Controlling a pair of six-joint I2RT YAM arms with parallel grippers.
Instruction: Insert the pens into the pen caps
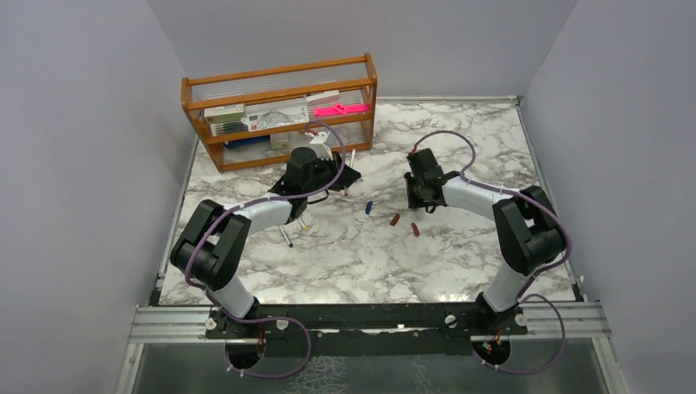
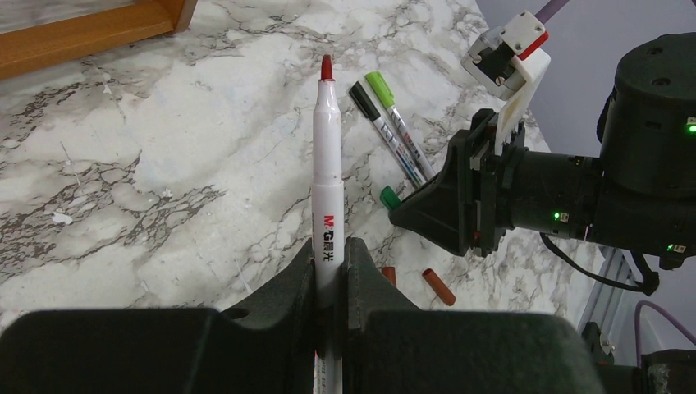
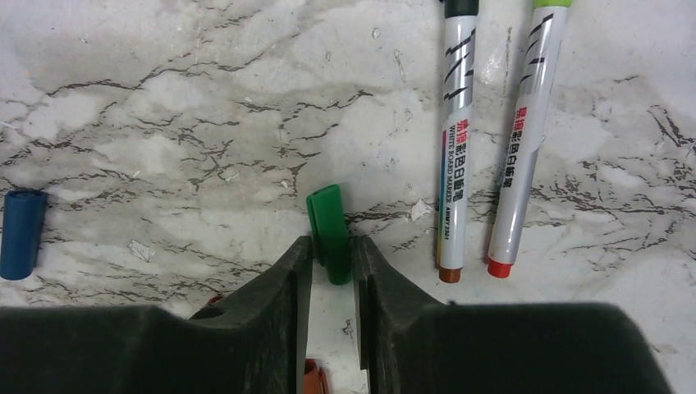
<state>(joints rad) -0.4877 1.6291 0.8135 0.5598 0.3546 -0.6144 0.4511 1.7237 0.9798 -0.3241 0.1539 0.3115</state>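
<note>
My left gripper (image 2: pixel 330 254) is shut on a white pen (image 2: pixel 327 164) that points its bare red tip away from the camera, held above the table. My right gripper (image 3: pixel 332 250) is down on the marble, and its jaws are on both sides of a green pen cap (image 3: pixel 328 230) lying there. To the right of that cap lie two more pens (image 3: pixel 455 148) (image 3: pixel 525 148), with brown and red ends. A blue cap (image 3: pixel 20 232) lies to the left. Two red caps (image 1: pixel 395 219) (image 1: pixel 415 229) lie just in front of the right gripper (image 1: pixel 420 199).
A wooden rack (image 1: pixel 279 115) with books and a pink item stands at the back left. A thin white pen with a dark end (image 1: pixel 285 236) lies beside the left forearm. The two grippers are near each other at mid-table, and grey walls enclose the marble top.
</note>
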